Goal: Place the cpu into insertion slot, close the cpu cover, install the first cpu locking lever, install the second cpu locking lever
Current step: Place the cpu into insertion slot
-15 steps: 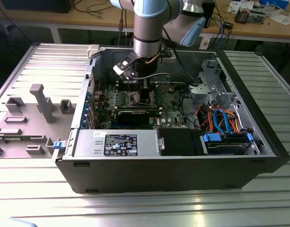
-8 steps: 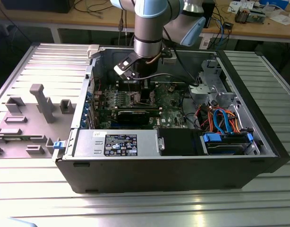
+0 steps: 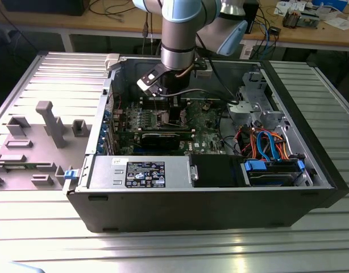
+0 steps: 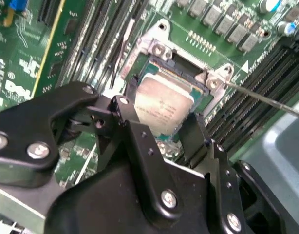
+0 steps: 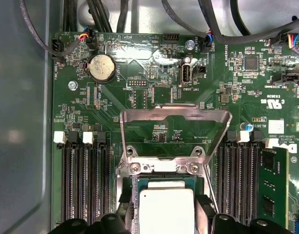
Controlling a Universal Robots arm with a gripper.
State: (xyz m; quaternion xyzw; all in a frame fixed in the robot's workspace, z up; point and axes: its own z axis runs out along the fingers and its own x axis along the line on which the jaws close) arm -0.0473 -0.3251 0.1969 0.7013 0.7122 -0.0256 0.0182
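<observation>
One step looks done: cpu [image 5: 167, 208] sits in slot [image 4: 186, 66], gripper [image 4: 159, 114] straddling it, grip state unclear. Left: cover [image 5: 175, 113] open, levers [image 4: 266, 100] not locked.

The computer case [image 3: 197, 199] stands mid-counter [image 3: 174, 253], with a tray of blocks [image 3: 26, 153] beside it toward the exterior view's left edge. Inside the case, the chip [image 5: 166, 209] lies in the socket [image 4: 188, 64], with memory slots [image 5: 84, 185] on both sides. The cover [image 5: 175, 112] is raised off the chip, and the claw [image 4: 161, 122] is just above it.

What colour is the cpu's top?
The cpu top is silvery, clearest in the first wrist view.
</observation>
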